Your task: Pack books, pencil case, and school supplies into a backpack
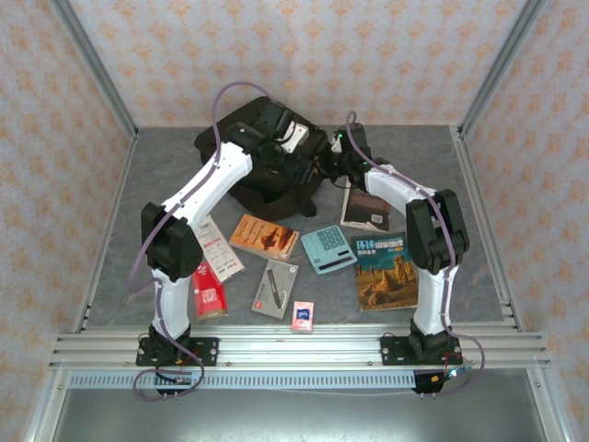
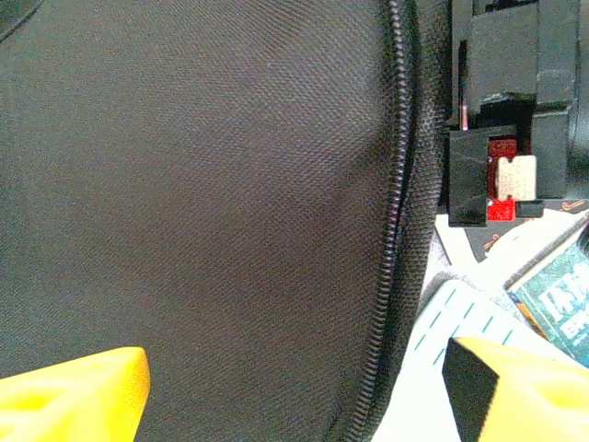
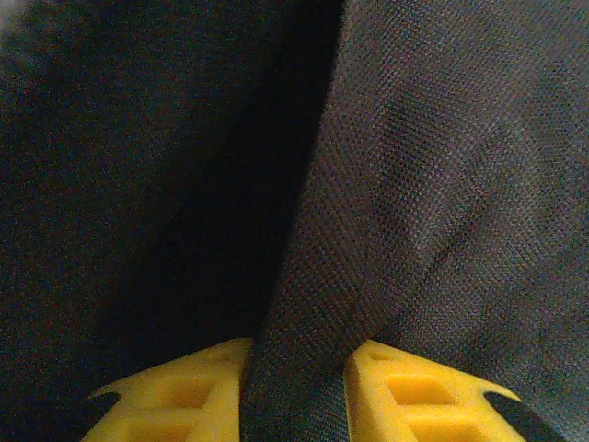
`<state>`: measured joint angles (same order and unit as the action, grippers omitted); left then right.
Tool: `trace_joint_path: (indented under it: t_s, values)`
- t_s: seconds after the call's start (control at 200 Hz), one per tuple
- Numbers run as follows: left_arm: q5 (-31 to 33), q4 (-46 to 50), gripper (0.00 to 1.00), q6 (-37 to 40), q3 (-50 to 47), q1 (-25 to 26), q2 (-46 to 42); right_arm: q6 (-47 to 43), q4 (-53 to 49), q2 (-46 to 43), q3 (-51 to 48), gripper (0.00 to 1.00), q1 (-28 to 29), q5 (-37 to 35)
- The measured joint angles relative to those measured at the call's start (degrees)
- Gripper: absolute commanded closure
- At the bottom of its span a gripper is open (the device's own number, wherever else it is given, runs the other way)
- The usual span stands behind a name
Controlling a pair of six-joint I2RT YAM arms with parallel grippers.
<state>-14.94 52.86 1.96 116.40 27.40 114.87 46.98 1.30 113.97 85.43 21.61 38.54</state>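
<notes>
The backpack (image 1: 267, 170) sits at the far middle of the worktop (image 1: 166, 184), and nothing is packed yet. The orange book (image 1: 265, 236), the black book (image 1: 365, 208), the desert-rock book (image 1: 386, 269) and the calculator (image 1: 329, 249) all lie in front of it.

Our right pincer (image 3: 299, 387) pinches a fold of the backpack's fabric between its fingers. Our left pincer (image 2: 294, 396) hangs spread wide over the black cloth, just beside the zip (image 2: 391, 230), and grips nothing.

We judge the step in hand to be opening the bag. Next, the left pincer needs to find the zip pull or the opposite lip and close on it while the right holds the fabric taut.
</notes>
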Motion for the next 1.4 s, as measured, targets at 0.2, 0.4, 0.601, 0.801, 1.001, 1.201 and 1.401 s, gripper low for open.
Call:
trace_joint_path:
  t_s: [0.2, 0.4, 0.601, 0.801, 1.001, 1.201, 1.401]
  values:
    - [5.4, 0.0, 0.26, 1.4, 0.2, 0.8, 0.6, 0.7, 0.1, 0.0, 0.1, 0.72, 0.0, 0.5]
    - [12.8, -0.4, 0.81, 2.5, 2.2, 2.2, 4.4, 1.2, 0.1, 0.0, 0.1, 0.75, 0.0, 1.0]
    - [16.5, -0.4, 1.00, 2.4, 6.2, 2.5, 6.4, 1.0, 0.0, 0.0, 0.1, 0.75, -0.2, 1.3]
    - [18.7, -0.4, 1.00, 1.5, 8.6, 1.6, 6.4, -1.7, -2.0, -2.5, -2.4, 0.69, -1.4, -1.6]
    - [15.0, -0.1, 0.53, -0.7, 9.5, 0.9, 6.3, -4.6, -4.1, -6.8, -3.7, 0.70, -2.1, -3.8]
    - [11.2, -0.9, 0.35, -1.5, 3.4, 0.8, 3.3, -1.4, 0.9, -3.7, -3.2, 0.74, -2.1, -0.8]
    - [10.8, -1.8, 0.32, -1.5, -1.3, 0.8, 2.6, 2.2, 4.3, 0.1, -2.6, 0.75, -2.1, 1.6]
